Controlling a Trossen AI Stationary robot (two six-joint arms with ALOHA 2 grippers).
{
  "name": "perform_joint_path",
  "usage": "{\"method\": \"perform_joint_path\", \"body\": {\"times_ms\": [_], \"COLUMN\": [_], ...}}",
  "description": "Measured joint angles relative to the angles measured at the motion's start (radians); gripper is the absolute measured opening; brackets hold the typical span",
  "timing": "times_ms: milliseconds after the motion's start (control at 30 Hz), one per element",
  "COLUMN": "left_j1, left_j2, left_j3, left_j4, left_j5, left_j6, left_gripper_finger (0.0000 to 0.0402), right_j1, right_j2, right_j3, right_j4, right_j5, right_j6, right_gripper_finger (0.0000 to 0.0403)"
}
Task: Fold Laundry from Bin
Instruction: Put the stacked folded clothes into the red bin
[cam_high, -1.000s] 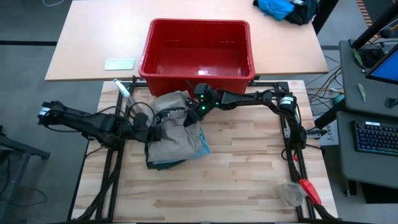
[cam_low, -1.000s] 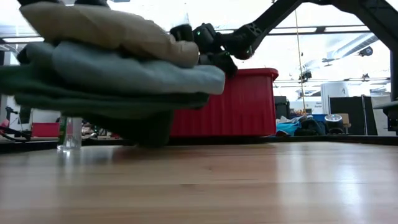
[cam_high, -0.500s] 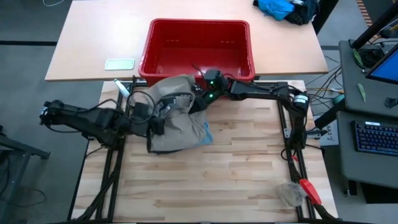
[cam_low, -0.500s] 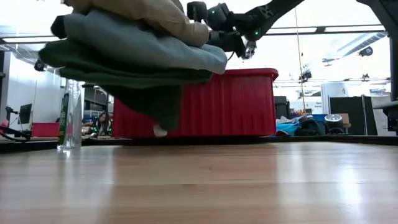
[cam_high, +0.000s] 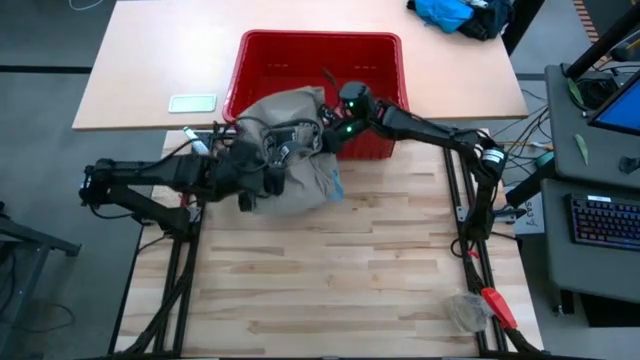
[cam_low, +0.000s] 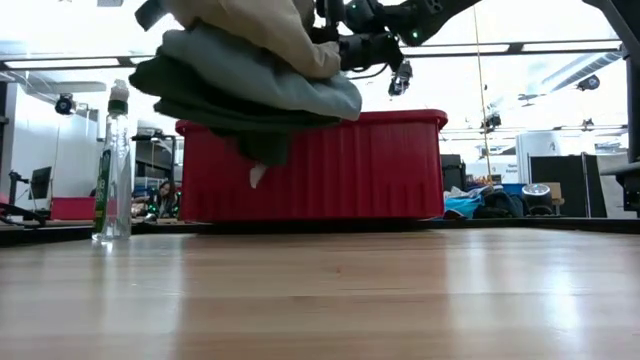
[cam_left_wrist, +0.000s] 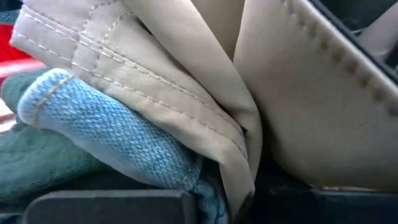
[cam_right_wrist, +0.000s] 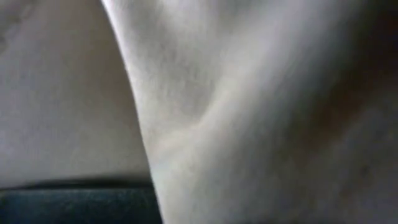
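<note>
Both hands, left hand (cam_high: 262, 178) and right hand (cam_high: 328, 135), stay clamped on the laundry (cam_high: 290, 150) above the bin's (cam_high: 318, 42) near rim; keep level, release together inside.

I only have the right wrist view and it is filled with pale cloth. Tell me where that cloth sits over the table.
Observer: From the high view, the stack of folded soft garments hangs over the near wall of the bright red rectangular plastic bin.
Operator: Report whether it rests on anything.
Observer: From the low view, the stack is in the air, clear of the wooden table.
Operator: Name the layers.
Observer: The left wrist view shows the khaki-taupe piece on top, light blue denim beneath it, dark green fabric lowest.
Operator: Say who holds it.
Observer: The left gripper and right gripper grip opposite sides.
</note>
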Motion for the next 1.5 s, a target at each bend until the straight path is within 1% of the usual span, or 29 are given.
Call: {"method": "perform_joint_path", "body": {"times_ms": [133, 267, 400, 533, 733, 900, 1033, 1100, 1233, 1333, 1400, 1500], "left_j1": [0.061, 0.129, 0.217, 0.288, 0.359, 0.403, 0.466, 0.499, 0.558, 0.6, 0.63, 0.68], "left_j2": [0.064, 0.102, 0.132, 0.181, 0.269, 0.363, 0.453, 0.504, 0.596, 0.662, 0.685, 0.699], "left_j3": [0.107, 0.172, 0.224, 0.266, 0.391, 0.511, 0.645, 0.725, 0.89, 0.99, 0.988, 0.963], "left_j4": [-0.055, -0.049, 0.02, 0.106, 0.122, 0.119, 0.094, 0.053, -0.031, -0.033, 0.027, 0.089], "left_j5": [0.009, 0.033, 0.071, 0.101, 0.158, 0.171, 0.233, 0.253, 0.309, 0.331, 0.352, 0.428], "left_j6": [0.073, 0.172, 0.299, 0.411, 0.51, 0.605, 0.677, 0.7, 0.744, 0.819, 0.858, 0.857], "left_gripper_finger": [0.0036, 0.0036, 0.0036, 0.0036, 0.0036, 0.0036, 0.0036, 0.0036, 0.0036, 0.0036, 0.0036, 0.0036], "right_j1": [-0.036, -0.07, -0.107, -0.15, -0.216, -0.267, -0.306, -0.321, -0.336, -0.347, -0.35, -0.353], "right_j2": [0.0, 0.0, 0.0, 0.0, 0.0, 0.0, 0.0, 0.0, 0.001, 0.006, 0.012, 0.018], "right_j3": [0.075, 0.131, 0.188, 0.249, 0.325, 0.345, 0.349, 0.349, 0.349, 0.349, 0.349, 0.347], "right_j4": [-0.134, -0.224, -0.241, -0.329, -0.438, -0.447, -0.432, -0.424, -0.39, -0.33, -0.302, -0.296], "right_j5": [0.025, 0.031, 0.062, 0.109, 0.119, 0.115, 0.121, 0.133, 0.204, 0.266, 0.306, 0.401], "right_j6": [-0.1, -0.176, -0.21, -0.285, -0.386, -0.411, -0.408, -0.405, -0.405, -0.419, -0.431, -0.468], "right_gripper_finger": [0.0089, 0.0089, 0.0089, 0.0089, 0.0089, 0.0089, 0.0089, 0.0089, 0.0089, 0.0089, 0.0089, 0.0089]}}
